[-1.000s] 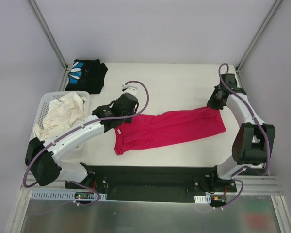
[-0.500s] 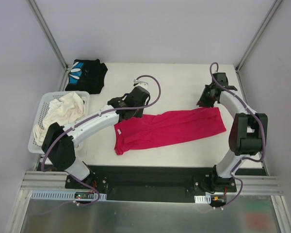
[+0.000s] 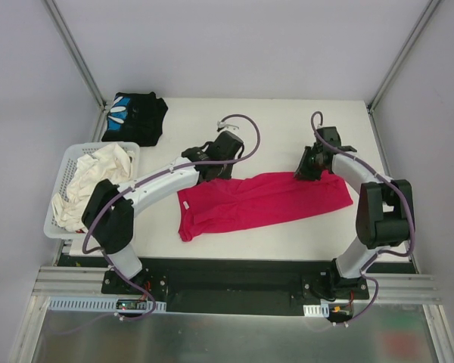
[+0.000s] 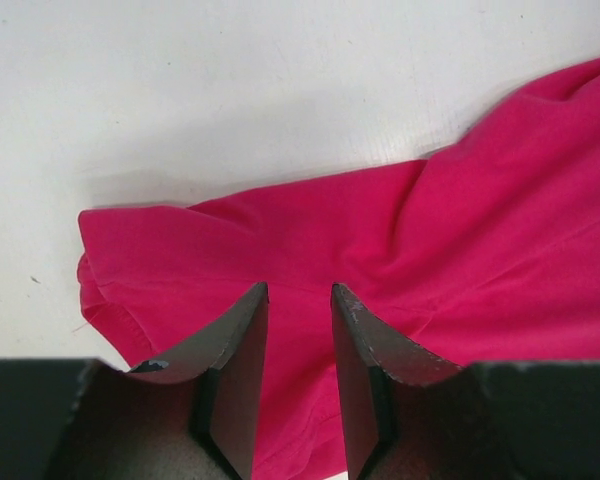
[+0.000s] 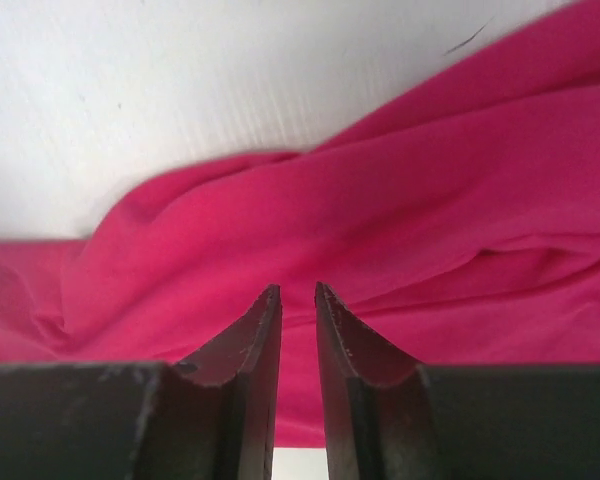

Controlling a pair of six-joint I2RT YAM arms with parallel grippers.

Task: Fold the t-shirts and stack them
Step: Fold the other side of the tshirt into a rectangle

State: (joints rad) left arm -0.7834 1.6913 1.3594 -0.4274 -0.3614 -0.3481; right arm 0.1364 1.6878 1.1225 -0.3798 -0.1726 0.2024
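Top external: red shirt lies mid-table, folding barely begun, I judge. My left gripper and right gripper sit over its far edge, jaws slightly apart, empty — next I would pinch that edge.

white lattice basket, cream cloth heaped inside

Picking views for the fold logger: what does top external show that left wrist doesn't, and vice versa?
Only top external: black shirt, basket holding pale cloth, right tool at the red shirt's far edge. Only left wrist: left tool close up, jaws slightly apart over the shirt's corner. Both: red shirt, white table.
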